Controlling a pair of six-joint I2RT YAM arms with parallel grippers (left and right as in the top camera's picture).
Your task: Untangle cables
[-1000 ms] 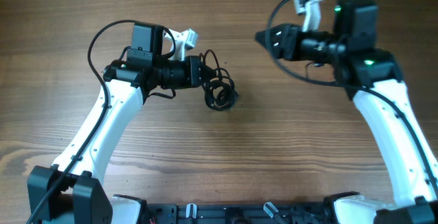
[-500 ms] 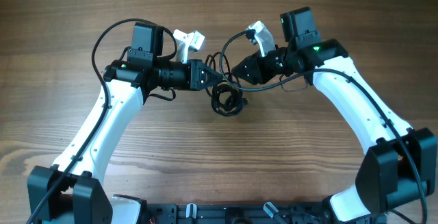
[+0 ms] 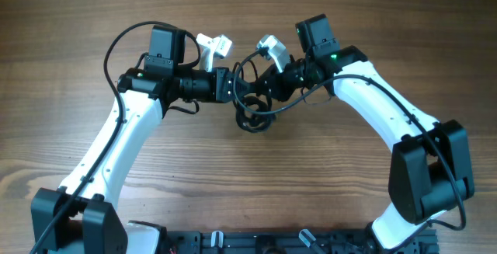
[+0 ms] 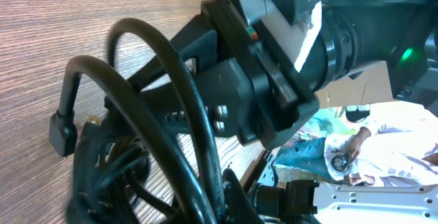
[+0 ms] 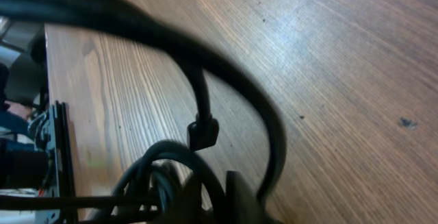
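The left gripper [image 3: 231,88] is clamped on the cables [image 3: 250,116], a knotted black bundle. On the bundle's opposite side, the right gripper [image 3: 262,88] has its jaws together among the upper loops. The lower coils hang over the wooden tabletop [image 3: 326,176].

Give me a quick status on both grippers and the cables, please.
Left gripper shut on thin black knotted cables. Right gripper shut at same bundle, hold unclear. Nothing else obstructing.

Robotics lab: wood-grain table [image 3: 311,176], 2 white arms [image 3: 116,141]
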